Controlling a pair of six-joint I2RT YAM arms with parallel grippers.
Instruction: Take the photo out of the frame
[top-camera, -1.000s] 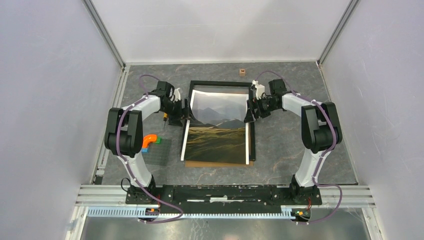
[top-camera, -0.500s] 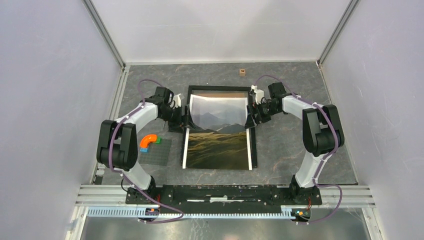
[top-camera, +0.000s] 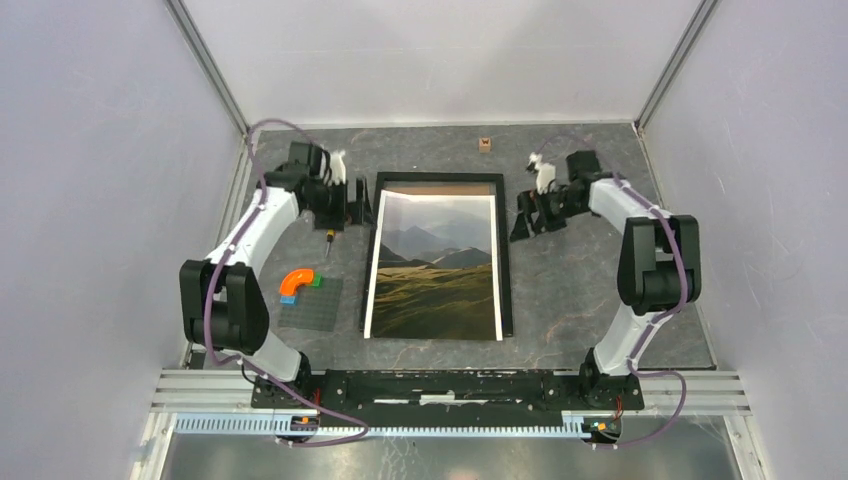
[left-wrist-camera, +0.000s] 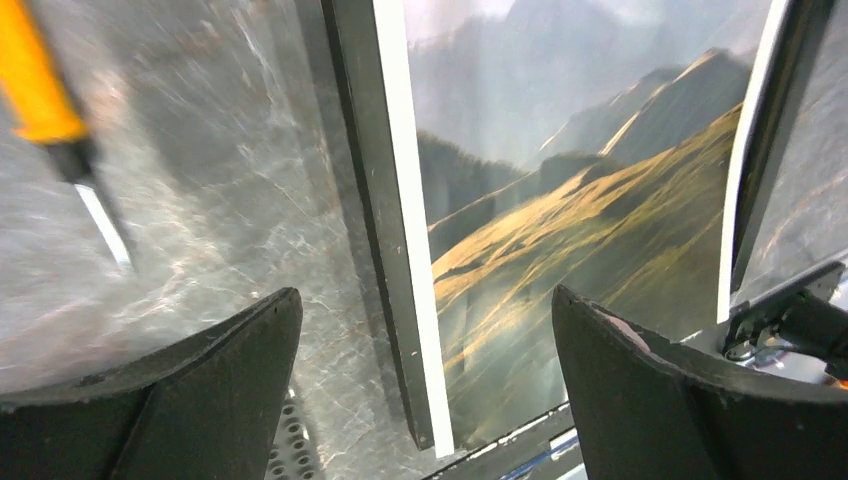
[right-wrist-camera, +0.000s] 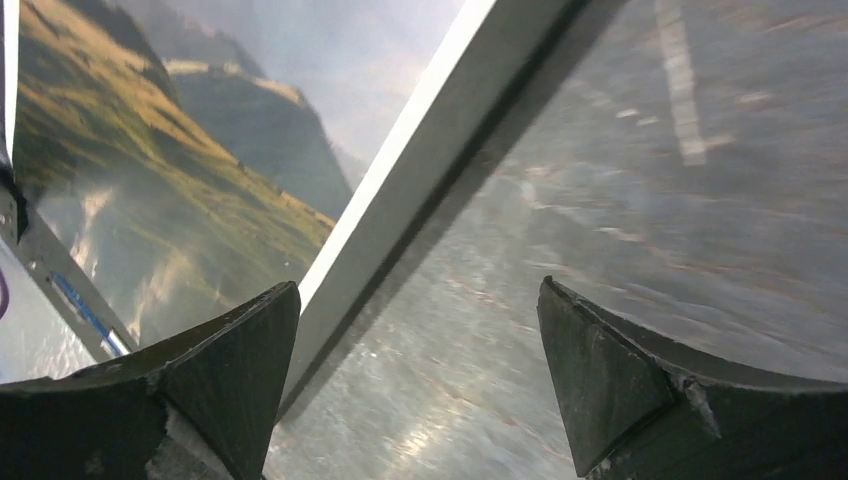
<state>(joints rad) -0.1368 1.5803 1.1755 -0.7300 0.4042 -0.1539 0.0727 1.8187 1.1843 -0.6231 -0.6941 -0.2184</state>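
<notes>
Seen from above, a grey marbled table with an arm on each side and a large picture lying flat in the middle.

At far left, a small dark baseplate (top-camera: 312, 306) carries an orange curved piece (top-camera: 296, 283). Just beyond it lies a screwdriver (top-camera: 328, 238) with an orange handle, close beside the frame's left side.

The left gripper (left-wrist-camera: 425, 300) hovers at the far left corner of the frame. Its jaws are spread wide and hold nothing.

In the centre, the frame (top-camera: 437, 178) lies flat with its thin black border showing at the far edge and the sides. The photo (top-camera: 435, 265), misty mountains over grassy hills, lies shifted toward the near side, over the frame's near edge. A brown strip shows between its far edge and the frame's far edge. The print is not fully seated.

A small wooden cube (top-camera: 485, 144) sits well beyond the frame.

The right gripper (right-wrist-camera: 417, 288) hovers over bare table just right of the frame, its jaws also wide and empty.

The task looks unfinished, since the print is not clear of the frame. For the next grasp, aim at the thin white edge alone, not the black border. Slip one finger under the edge and pinch lightly. Raise both sides evenly so the print does not crease. Keep your left arm off the screwdriver.
</notes>
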